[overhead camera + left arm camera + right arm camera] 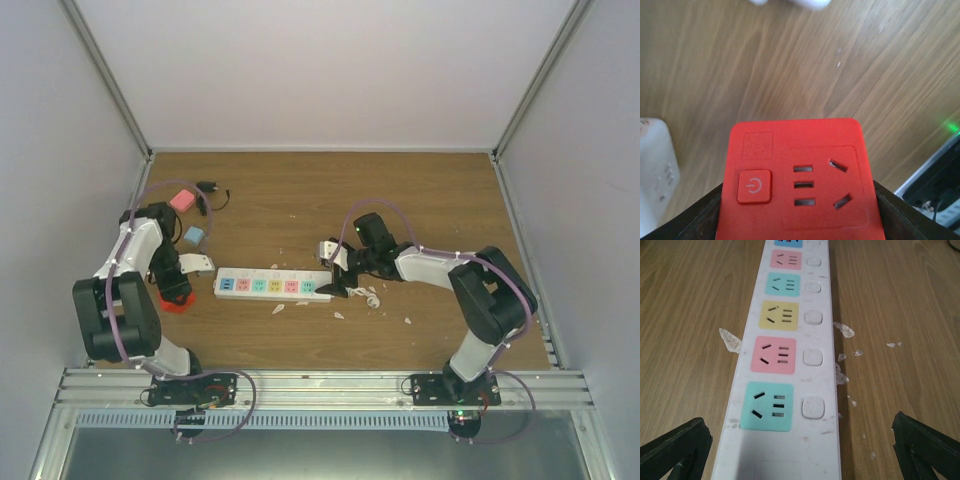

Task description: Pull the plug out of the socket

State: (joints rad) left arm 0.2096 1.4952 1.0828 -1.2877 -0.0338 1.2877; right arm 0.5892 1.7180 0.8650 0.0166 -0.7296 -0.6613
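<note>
Socket: long white strip [272, 285] lying flat across the middle of the wooden table [420, 200], pastel squares facing up
Left gripper [175, 292]: clamped on a red outlet block [797, 185], a finger pressed to each side, just off the strip's left end
Right gripper [800, 452]: fingers spread wide, one on each side of the strip's right end
Nearby: white scraps [731, 339] beside the strip; pink cube [182, 200] and blue cube [193, 236] near the left wall

Top external: high, from near edge, looking down over whole table [420, 200]; left wrist: very close above red outlet block [800, 180]; right wrist: low, looking along socket [785, 365], shared with top view.
</note>
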